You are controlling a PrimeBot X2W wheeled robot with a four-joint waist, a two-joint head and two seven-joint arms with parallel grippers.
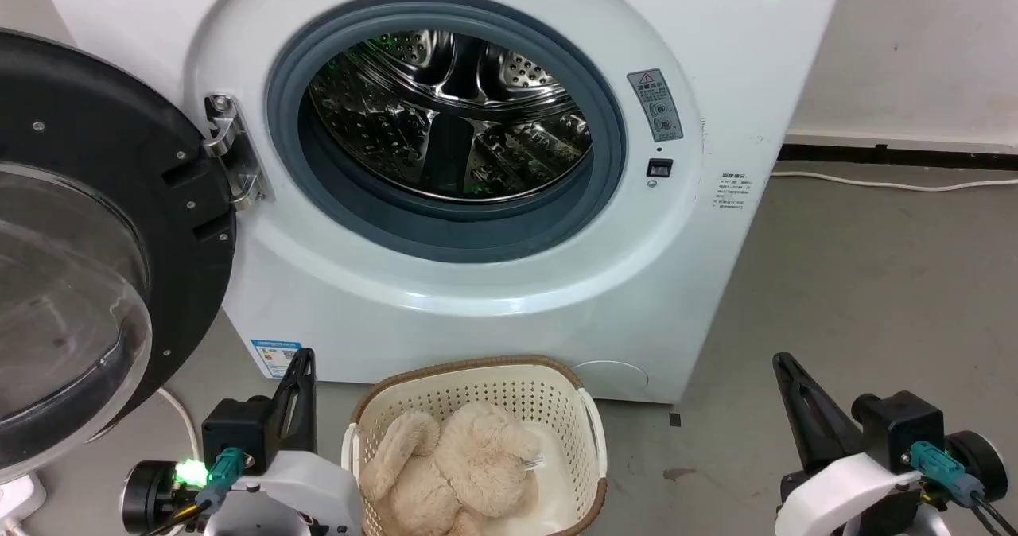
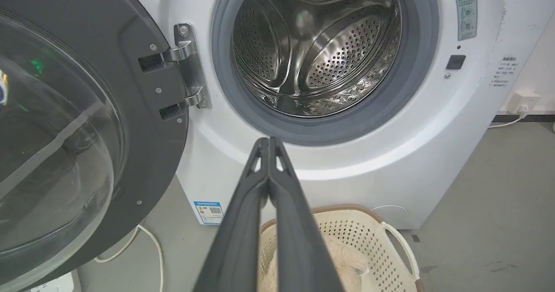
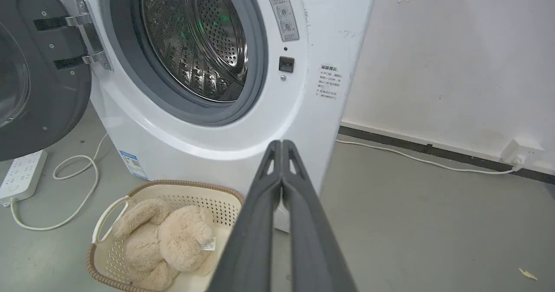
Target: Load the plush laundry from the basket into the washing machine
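- Lying curled in the basket (image 1: 477, 367), the plush (image 1: 469, 456) fills its left and near part, with one limb reaching up toward the far-left rim and a small white tag on its right side.
- The basket sits on the floor (image 1: 835, 281) just in front of the washer (image 1: 716, 83), below the open mouth of the drum (image 1: 445, 114); the door (image 1: 79, 242) is swung wide to the left.
- No clear long axis shows: the plush is a rounded heap, at most a little longer from near to far.
- Left jaws are pressed together, empty, just beside the basket's left rim and pointing far toward the washer; the plush lies to their right and below.
- Right jaws are also pressed together and empty, well apart from the basket on its right; the plush lies to their left and below.
- The left arm looks the nearer one, so the pickup probably falls to it: the jaws would need to spread, swing right over the rim and drop onto the heap.
- From there the drum mouth lies straight above and far, with nothing between.
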